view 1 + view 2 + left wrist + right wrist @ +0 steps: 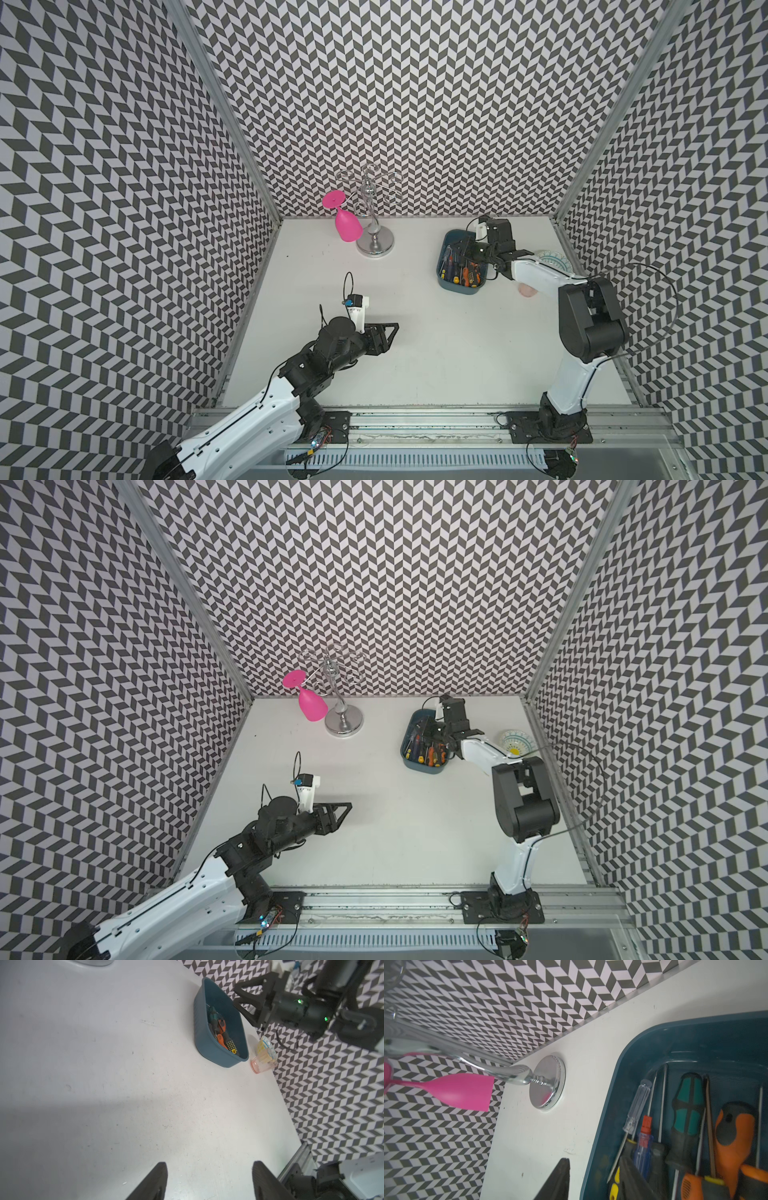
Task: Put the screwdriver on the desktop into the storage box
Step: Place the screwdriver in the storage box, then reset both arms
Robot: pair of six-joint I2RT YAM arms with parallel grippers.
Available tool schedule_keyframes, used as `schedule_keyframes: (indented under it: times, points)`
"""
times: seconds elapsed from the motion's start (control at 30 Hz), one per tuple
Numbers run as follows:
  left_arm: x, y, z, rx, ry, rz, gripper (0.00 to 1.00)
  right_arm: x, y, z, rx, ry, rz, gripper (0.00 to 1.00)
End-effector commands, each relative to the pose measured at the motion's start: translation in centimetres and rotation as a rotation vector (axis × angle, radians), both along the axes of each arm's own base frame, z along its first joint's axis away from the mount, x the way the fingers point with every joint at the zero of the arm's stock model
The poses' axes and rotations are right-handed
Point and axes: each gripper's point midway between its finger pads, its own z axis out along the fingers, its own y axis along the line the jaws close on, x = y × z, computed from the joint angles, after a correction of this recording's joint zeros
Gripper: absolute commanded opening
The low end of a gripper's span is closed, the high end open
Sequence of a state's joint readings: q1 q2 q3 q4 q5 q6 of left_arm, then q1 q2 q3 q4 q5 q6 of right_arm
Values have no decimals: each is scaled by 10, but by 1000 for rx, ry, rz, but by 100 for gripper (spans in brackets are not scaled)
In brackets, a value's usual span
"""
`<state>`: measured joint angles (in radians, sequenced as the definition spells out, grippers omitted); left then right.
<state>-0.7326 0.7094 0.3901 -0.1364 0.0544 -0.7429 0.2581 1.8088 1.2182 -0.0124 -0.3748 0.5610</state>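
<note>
The teal storage box stands at the back right of the white desktop. Several screwdrivers with orange, green, clear and black-yellow handles lie inside it. No screwdriver shows on the bare desktop. My right gripper hangs over the box's left rim, open. One finger is outside the wall, the other above the handles, and nothing is gripped. My left gripper hovers open over bare desktop at the front left. It is empty and far from the box.
A chrome rack with a pink glass hanging from it stands at the back left. A patterned bowl and a peach cup sit right of the box, by the right wall. Chevron walls close three sides.
</note>
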Motion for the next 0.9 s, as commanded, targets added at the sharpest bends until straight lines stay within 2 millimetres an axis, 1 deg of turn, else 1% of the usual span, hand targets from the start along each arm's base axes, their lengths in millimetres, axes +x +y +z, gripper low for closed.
schedule_keyframes:
  times: [0.0, 0.07, 0.1, 0.13, 0.17, 0.2, 0.33, 0.4, 0.47, 0.6, 0.73, 0.8, 0.87]
  points:
    - [19, 0, 20, 20, -40, 50, 71, -19, 7, 25, 6, -84, 43, 46]
    - [28, -1, 19, 55, -28, 75, 76, -32, 4, 29, -2, -90, 49, 47]
    - [35, 2, 17, 82, -15, 103, 84, -40, 1, 29, -7, -94, 47, 87]
    - [41, 5, 17, 105, -7, 136, 87, -46, -1, 29, -10, -98, 47, 100]
    - [47, 8, 16, 133, 4, 164, 96, -54, -4, 31, -16, -106, 45, 100]
    - [53, 10, 16, 157, 11, 186, 100, -61, -7, 30, -28, -109, 41, 100]
    - [72, 21, 24, 204, -4, 267, 100, -84, -24, 33, -75, -141, 8, 99]
    - [82, 29, 31, 206, -19, 306, 100, -95, -33, 37, -94, -163, -22, 100]
    - [93, 42, 38, 220, -28, 356, 100, -103, -42, 41, -112, -192, -53, 100]
    - [113, 66, 50, 300, -66, 425, 100, -113, -69, 47, -165, -245, -171, 100]
    - [130, 88, 46, 462, -80, 490, 100, -117, -96, 59, -223, -303, -307, 100]
    - [140, 105, 44, 524, -92, 535, 100, -118, -114, 67, -250, -333, -397, 99]
    - [148, 123, 42, 547, -106, 578, 100, -120, -128, 75, -284, -371, -467, 99]
